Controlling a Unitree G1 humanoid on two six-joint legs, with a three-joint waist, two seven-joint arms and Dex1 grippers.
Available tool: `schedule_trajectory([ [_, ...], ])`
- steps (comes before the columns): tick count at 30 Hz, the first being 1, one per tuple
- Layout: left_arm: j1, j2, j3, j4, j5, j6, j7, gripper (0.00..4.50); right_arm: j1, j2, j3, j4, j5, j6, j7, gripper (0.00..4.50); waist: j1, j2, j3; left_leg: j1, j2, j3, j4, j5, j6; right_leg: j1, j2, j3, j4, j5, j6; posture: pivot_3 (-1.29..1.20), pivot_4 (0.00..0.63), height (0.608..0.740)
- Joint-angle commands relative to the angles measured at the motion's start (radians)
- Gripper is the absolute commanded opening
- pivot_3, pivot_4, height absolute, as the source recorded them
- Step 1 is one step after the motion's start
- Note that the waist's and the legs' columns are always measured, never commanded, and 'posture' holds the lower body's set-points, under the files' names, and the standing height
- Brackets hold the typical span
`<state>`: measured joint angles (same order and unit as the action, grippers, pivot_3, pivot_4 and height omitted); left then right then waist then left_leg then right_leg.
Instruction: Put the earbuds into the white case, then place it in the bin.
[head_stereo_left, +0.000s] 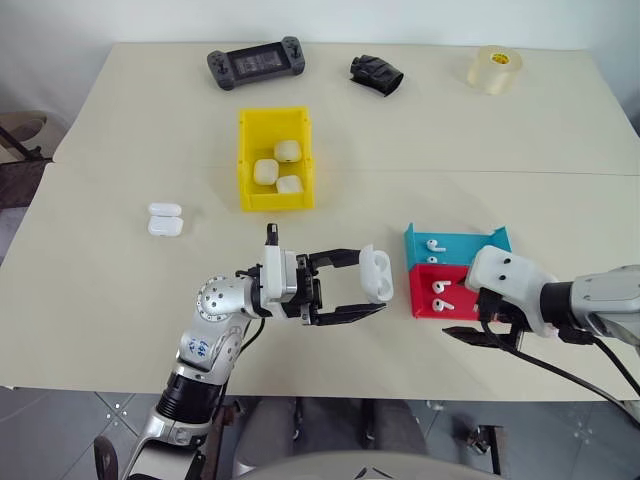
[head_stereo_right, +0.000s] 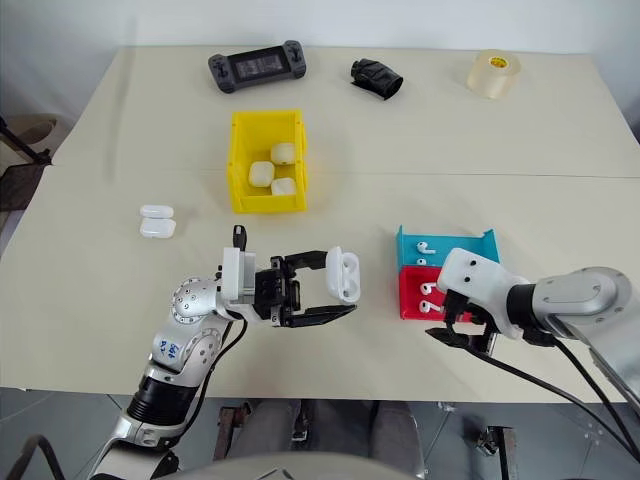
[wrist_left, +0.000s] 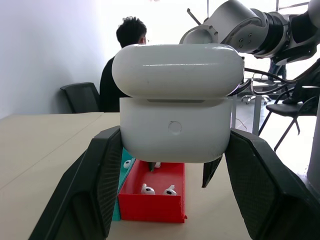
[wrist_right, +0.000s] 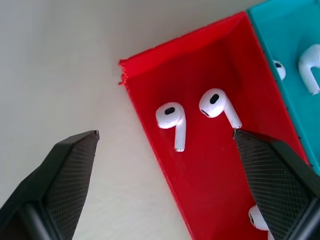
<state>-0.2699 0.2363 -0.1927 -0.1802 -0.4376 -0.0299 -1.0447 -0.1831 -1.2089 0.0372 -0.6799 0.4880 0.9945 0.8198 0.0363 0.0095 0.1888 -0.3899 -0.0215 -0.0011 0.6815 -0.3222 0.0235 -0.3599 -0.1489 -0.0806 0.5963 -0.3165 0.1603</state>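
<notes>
My left gripper (head_stereo_left: 372, 280) is shut on a white case (head_stereo_left: 376, 273), held above the table's front middle with its lid ajar. From the left wrist the case (wrist_left: 175, 115) sits between both fingers. Earbuds (wrist_right: 171, 119) lie in a red tray (head_stereo_left: 420, 292), beside a blue tray (head_stereo_left: 462, 244) with more earbuds. My right gripper (wrist_right: 165, 137) hangs open over the red tray's near end, nothing between its fingers; it stands at the front right (head_stereo_left: 482, 337). The yellow bin (head_stereo_left: 245, 165) at centre back holds three white cases.
One more white case lies left of the bin. A game controller (head_stereo_left: 256, 63), a black crumpled object (head_stereo_left: 377, 74) and a tape roll (head_stereo_left: 494, 69) line the far edge. A person (wrist_left: 125, 55) sits beyond the table in the left wrist view.
</notes>
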Motion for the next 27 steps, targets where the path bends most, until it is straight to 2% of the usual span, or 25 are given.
schedule_trajectory([
  [1,-0.011,-0.003,0.003,-0.031,-0.016,-0.014,0.008,2.74,-0.050,0.032,0.053,-0.048,-0.018,0.049,-0.043,4.50,-0.001,0.000,0.000,0.000,0.000,0.000,0.000,0.000,0.000,0.000,0.000,0.000,0.000,0.000,0.000,0.00,0.150,0.740],
  [7,-0.011,-0.002,-0.002,-0.048,-0.020,-0.004,0.016,2.74,-0.089,0.048,0.110,-0.055,-0.034,0.086,-0.058,4.50,-0.003,0.000,0.000,0.000,0.000,0.000,0.000,0.000,0.000,0.000,0.000,0.000,0.003,0.000,0.000,0.00,0.150,0.740],
  [10,-0.011,0.000,-0.001,-0.052,-0.022,0.000,0.016,2.74,-0.093,0.053,0.124,-0.059,-0.038,0.090,-0.061,3.89,-0.007,0.000,0.000,0.000,0.000,0.000,0.000,0.000,0.000,0.000,0.000,0.000,0.003,0.000,0.000,0.00,0.150,0.740],
  [16,-0.015,-0.001,-0.003,-0.053,-0.024,0.004,0.017,2.74,-0.097,0.061,0.141,-0.070,-0.041,0.097,-0.062,1.87,-0.010,0.000,0.000,0.000,0.000,0.000,0.000,0.000,0.000,-0.001,0.000,0.000,0.004,0.000,0.000,0.00,0.150,0.740],
  [27,-0.021,-0.003,-0.009,-0.059,-0.025,0.013,0.023,2.74,-0.090,0.069,0.147,-0.059,-0.055,0.089,-0.064,1.87,-0.009,0.000,0.000,0.000,0.000,0.000,0.000,0.000,0.000,-0.001,0.000,0.000,0.004,0.000,0.000,0.00,0.150,0.740],
])
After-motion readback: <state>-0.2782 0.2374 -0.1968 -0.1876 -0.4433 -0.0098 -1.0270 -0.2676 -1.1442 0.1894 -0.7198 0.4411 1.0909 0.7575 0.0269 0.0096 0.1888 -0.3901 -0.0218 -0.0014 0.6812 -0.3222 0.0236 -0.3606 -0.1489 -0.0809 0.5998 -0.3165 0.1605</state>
